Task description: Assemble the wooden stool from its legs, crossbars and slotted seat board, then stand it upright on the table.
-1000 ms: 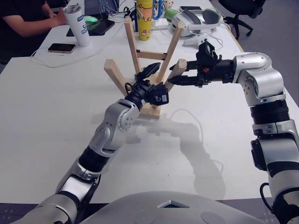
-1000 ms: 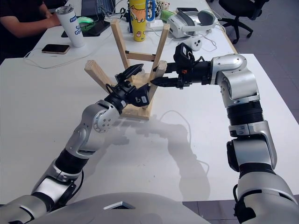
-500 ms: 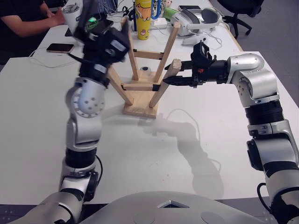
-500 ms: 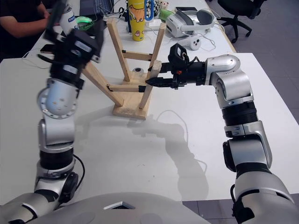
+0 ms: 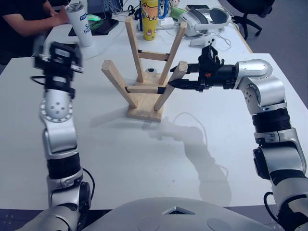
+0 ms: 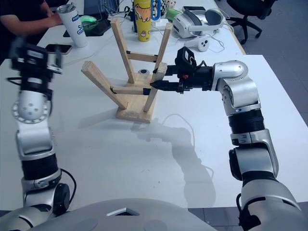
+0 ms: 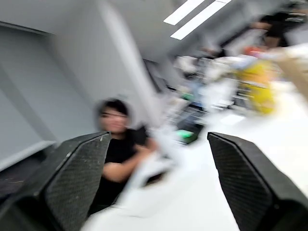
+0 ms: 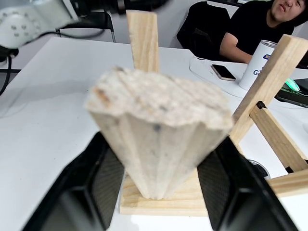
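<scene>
Standing at the table edge, noting: the stool point(image 5: 144, 89) sits upside down toward 12 o'clock of the table point(image 5: 159, 159), seat board point(image 5: 143, 109) flat on the surface, four legs pointing up and splayed.

- Crossbars point(image 5: 155, 56) in place between the legs; assembly looks done, flip not yet made.
- Right gripper point(image 5: 169, 86) comes in from 3 o'clock of the stool. Its two fingers are closed against the near right leg point(image 5: 177, 72), one pad point(image 8: 98, 185) on each side, partway down from the cut end.
- Left gripper point(image 7: 158, 139) is held high at 9 o'clock, well apart from the stool, fingers spread wide, nothing between them.
- A tumbler point(image 5: 79, 24) and phone point(image 5: 63, 48) lie beyond, at 11 o'clock.

Handling, my judgement: bare wood, stiff, light, rough enough not to slip. Weak spot is likely the joints; a pull on one leg alone could lever it out of the slotted board. Better purchase: low on a leg near its crossbar, second hold on the opposite leg or board edge, then turn it over.
</scene>
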`<state>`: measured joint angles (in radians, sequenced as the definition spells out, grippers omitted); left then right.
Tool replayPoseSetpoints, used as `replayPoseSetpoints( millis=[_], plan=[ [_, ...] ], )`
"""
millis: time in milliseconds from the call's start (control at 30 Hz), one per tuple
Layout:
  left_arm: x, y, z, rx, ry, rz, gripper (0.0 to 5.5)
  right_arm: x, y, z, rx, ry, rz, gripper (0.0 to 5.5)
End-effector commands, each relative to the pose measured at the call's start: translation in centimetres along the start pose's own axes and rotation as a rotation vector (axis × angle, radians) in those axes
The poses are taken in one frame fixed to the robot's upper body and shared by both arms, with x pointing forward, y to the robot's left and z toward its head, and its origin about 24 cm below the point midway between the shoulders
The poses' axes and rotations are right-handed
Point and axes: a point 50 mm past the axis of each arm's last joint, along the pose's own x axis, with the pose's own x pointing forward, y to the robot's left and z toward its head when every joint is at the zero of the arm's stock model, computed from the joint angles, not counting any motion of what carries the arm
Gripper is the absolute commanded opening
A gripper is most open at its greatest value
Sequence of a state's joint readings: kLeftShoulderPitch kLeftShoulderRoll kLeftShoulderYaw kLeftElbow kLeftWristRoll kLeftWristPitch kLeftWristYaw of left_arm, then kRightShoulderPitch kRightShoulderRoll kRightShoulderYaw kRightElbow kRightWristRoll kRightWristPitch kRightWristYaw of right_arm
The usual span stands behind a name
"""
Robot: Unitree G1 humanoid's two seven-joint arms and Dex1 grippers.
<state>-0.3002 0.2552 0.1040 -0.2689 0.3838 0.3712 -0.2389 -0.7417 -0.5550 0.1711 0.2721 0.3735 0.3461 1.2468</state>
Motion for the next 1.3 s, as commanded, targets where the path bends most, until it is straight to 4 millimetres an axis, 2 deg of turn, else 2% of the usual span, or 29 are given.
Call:
replayPoseSetpoints(
  millis=[33, 133, 367, 700, 933, 1067, 1167, 1300],
  plan=[
    [0.0, -5.6, 1.1, -0.064, 0.008, -0.274, 3.74, 1.2, 0.9, -3.7, 0.104, 0.148, 0.033, 2.06],
    [-0.8, -7.1, 1.3, -0.092, 0.032, -0.312, 3.74, 2.0, 0.7, -3.3, 0.092, 0.147, 0.064, 2.06],
    [-1.0, -6.8, 0.9, -0.093, 0.064, -0.302, 3.74, 3.2, 0.9, -2.9, 0.090, 0.150, 0.131, 2.06],
    [-1.5, -8.9, 1.1, -0.131, 0.080, -0.379, 3.74, 5.1, 2.5, -3.1, 0.094, 0.106, 0.205, 2.06],
    [-1.3, -9.4, 1.2, -0.149, 0.090, -0.403, 3.74, 6.0, 3.8, -3.2, 0.066, 0.107, 0.286, 2.06],
    [-1.2, -9.8, 1.4, -0.152, 0.083, -0.419, 3.74, 6.4, 2.4, -3.2, 0.070, 0.103, 0.190, 2.05],
    [-1.3, -10.0, 1.3, -0.157, 0.089, -0.423, 3.74, 7.6, 3.0, -2.5, 0.060, 0.083, 0.244, 2.05],
    [-1.2, -10.4, 1.4, -0.166, 0.089, -0.440, 3.74, 8.9, 3.3, -2.8, 0.059, 0.086, 0.260, 2.05]
  ],
)
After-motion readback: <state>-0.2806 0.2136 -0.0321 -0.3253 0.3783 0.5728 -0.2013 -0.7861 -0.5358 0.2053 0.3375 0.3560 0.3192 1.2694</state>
